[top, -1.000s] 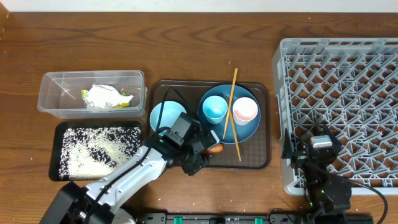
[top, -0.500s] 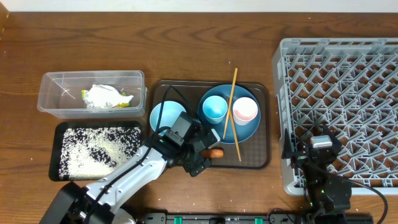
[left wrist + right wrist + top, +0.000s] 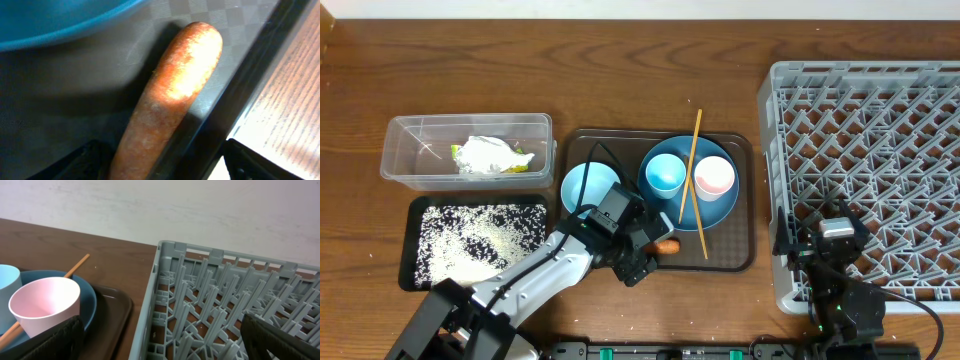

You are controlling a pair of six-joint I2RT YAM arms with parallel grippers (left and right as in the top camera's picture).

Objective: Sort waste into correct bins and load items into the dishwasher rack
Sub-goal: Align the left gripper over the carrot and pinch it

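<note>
Okay, overhead first. My left gripper (image 3: 653, 250) is down at the near edge of the dark brown rectangular serving tray (image 3: 751, 200), right at the small browned sausage (image 3: 667, 244). The sausage lies on the tray floor, just beside the near rim of the large round blue plate (image 3: 722, 213). The plate carries a light blue cup (image 3: 665, 175) and a white-pink cup (image 3: 714, 178), with two thin wooden chopsticks (image 3: 691, 165) laid across it. A small pale blue bowl (image 3: 580, 185) sits at the tray's left edge. The crumpled white-silver wrapper (image 3: 490, 155) is in the clear rectangular plastic tub (image 3: 395, 165). The loose white rice (image 3: 480, 240) is in the shallow black rectangular tray (image 3: 410, 245). The large light grey pegged dishwasher rack (image 3: 860, 120) holds nothing.

Left wrist: fingers spread on either side of the sausage, not yet pinching it. It runs along the tray's raised lip, with the plate just beside it.

Right wrist: my right gripper (image 3: 160, 340) is spread wide with nothing between the fingers, parked at the rack's left wall.

Risks: the sausage is round and lies close to the lip. One finger could land on that lip, and then closing would roll or squirt the sausage away. A push sideways could nudge the plate, tipping the cups or shifting the chopsticks.
</note>
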